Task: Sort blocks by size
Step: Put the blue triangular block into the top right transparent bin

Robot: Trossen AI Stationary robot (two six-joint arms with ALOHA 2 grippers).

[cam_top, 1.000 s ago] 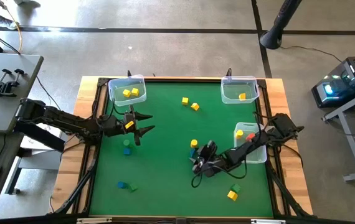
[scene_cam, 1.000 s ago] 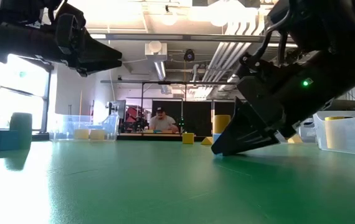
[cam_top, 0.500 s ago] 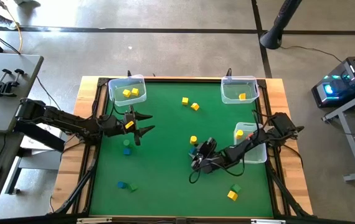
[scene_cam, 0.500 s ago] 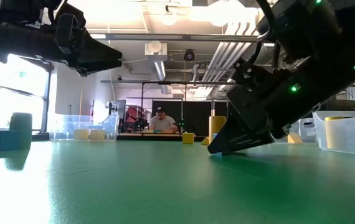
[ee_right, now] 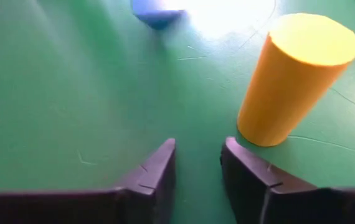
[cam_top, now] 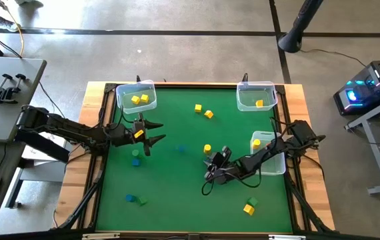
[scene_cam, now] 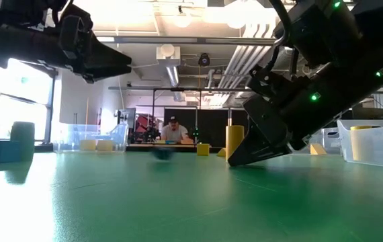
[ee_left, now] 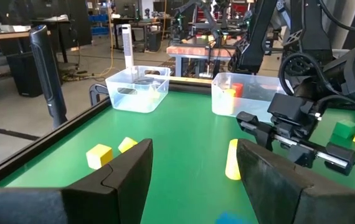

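My right gripper (cam_top: 208,167) (ee_right: 197,149) is low over the green mat near the middle. Its fingers stand a narrow gap apart with only mat between them. A yellow cylinder (ee_right: 293,78) (cam_top: 207,149) stands upright on its end just beyond one fingertip, apart from it. A blue block (ee_right: 159,11) (cam_top: 181,150) shows blurred farther off toward the table's left. My left gripper (cam_top: 158,131) (ee_left: 193,174) hovers open and level at the left, holding nothing. Under it lie a green block (cam_top: 135,153) and a blue block (cam_top: 135,161).
Clear bins stand at the far left (cam_top: 137,98), the far right (cam_top: 256,97) and the right edge (cam_top: 269,152), each with blocks inside. Loose blocks lie at the far middle (cam_top: 203,111), the near left (cam_top: 135,199) and the near right (cam_top: 250,205).
The blue block that lay right at my right gripper's fingertips has shot away across the mat toward the table's left and shows blurred. The yellow cylinder has stayed where it stood.
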